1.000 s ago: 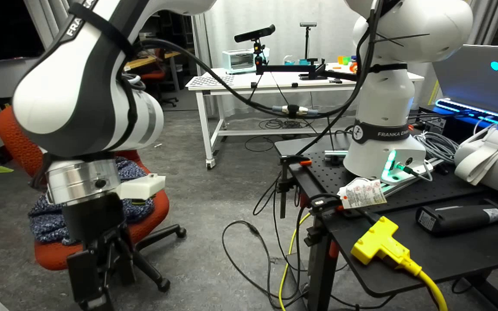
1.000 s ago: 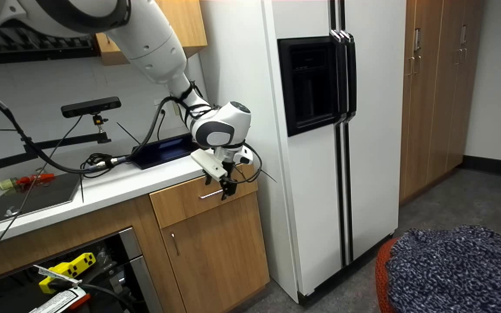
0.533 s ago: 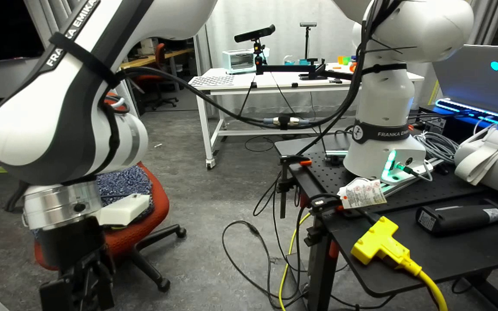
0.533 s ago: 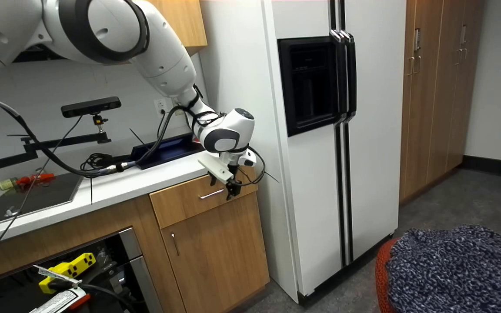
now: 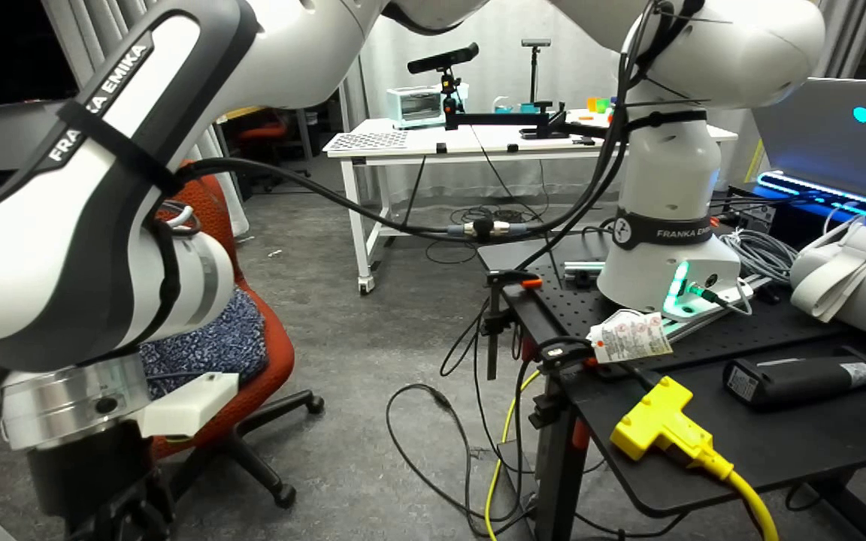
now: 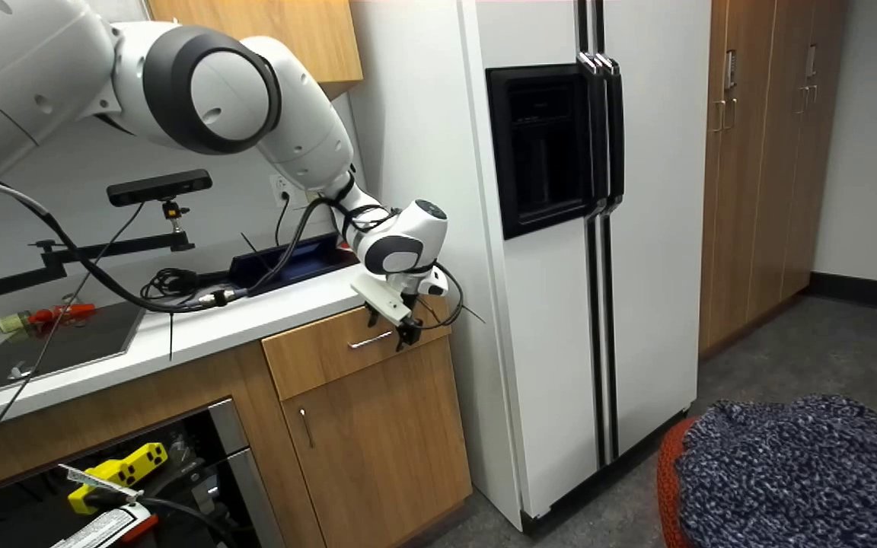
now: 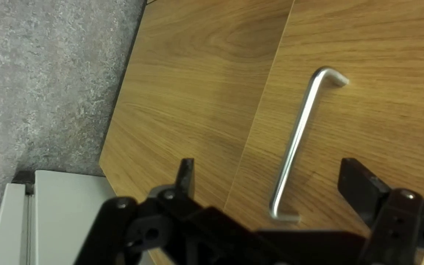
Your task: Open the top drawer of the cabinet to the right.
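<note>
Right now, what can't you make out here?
Inside of the drawer: hidden behind its shut front in an exterior view.
Writing on the white tag: too small in an exterior view.
Top of the fridge: cut off by the upper edge in an exterior view.
Part of the chair: behind the arm in an exterior view.

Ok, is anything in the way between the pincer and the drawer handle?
No: in the wrist view, the stretch between the open pincer and the drawer handle looks bare, with the whole bar in plain sight.
</note>
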Robot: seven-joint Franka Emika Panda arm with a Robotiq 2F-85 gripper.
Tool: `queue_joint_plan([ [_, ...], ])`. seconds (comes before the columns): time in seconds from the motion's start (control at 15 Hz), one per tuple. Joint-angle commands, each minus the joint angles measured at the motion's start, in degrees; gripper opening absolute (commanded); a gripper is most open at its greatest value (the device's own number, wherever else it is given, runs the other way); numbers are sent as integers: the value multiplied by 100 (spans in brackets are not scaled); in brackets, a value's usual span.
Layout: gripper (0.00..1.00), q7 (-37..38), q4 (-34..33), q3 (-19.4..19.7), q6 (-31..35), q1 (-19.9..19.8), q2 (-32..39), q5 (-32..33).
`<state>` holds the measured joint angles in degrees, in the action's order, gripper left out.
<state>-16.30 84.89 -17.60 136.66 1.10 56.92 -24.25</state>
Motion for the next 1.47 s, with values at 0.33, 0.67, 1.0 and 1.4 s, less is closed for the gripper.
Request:
queue_joint_plan([
  [0.33, 100, 189, -781, -2, -484, 74, 584, 163],
  [0.67, 100, 287, -906, 68, -594, 92, 736, 206],
  [1.0, 100, 551, -735, 341, -495, 140, 554, 517],
  [1.4, 100, 847, -257, 679, -325, 131, 143, 858],
])
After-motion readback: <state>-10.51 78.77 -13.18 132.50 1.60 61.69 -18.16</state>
